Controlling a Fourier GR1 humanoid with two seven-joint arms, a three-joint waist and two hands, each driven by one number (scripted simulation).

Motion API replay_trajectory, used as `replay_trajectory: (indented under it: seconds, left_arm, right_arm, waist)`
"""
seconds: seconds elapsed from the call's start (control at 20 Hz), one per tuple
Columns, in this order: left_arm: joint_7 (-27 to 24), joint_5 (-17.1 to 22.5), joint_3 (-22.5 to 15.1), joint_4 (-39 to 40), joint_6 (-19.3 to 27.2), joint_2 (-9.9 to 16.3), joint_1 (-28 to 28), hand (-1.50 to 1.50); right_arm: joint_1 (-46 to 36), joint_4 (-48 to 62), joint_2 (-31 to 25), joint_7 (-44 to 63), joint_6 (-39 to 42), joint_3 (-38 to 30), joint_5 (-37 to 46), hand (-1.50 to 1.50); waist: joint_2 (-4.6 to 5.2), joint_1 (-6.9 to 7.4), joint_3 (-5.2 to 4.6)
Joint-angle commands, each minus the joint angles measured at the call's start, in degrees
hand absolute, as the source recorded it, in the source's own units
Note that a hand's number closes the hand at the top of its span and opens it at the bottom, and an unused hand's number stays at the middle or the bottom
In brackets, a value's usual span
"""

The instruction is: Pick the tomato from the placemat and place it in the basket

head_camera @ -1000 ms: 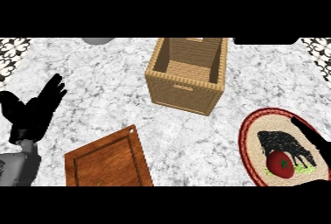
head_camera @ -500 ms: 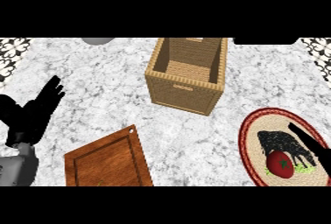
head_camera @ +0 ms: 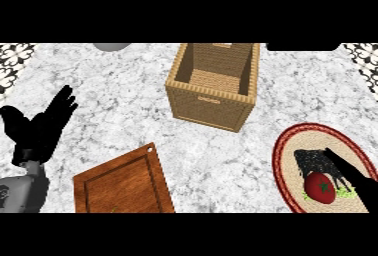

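Even bright light, soft shadow by basket (head_camera: 212, 95), no glare.

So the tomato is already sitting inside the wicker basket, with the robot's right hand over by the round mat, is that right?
Not quite. The head view shows the tomato on the round placemat, just left of the right hand, not in the basket, which holds nothing that shows. The right hand is indeed at the mat.
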Motion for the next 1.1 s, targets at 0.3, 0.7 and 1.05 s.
replay_trajectory:
  seconds: [0.3, 0.7, 1.05]
  left_arm:
    - [-2.9, -1.9, 0.7, 1.7, -0.2, -0.9, 0.4, 0.0]
    - [1.8, -1.4, 1.0, -2.4, -0.1, -2.1, 0.6, 0.0]
    - [0.4, -1.5, 0.0, 0.0, -1.7, -2.0, -1.7, 0.0]
  right_arm:
    - [-4.8, 4.4, -0.9, 2.5, -3.7, 6.9, 10.8, 1.5]
    - [-5.8, 12.0, 1.7, -1.2, -10.7, 8.5, 13.7, 1.5]
    - [-4.9, 0.0, 14.1, 16.1, -9.4, 32.2, 20.0, 1.5]
  waist:
    - [0.05, 0.45, -0.01]
    - [0.0, 0.32, 0.03]
    - [0.18, 3.44, -0.14]
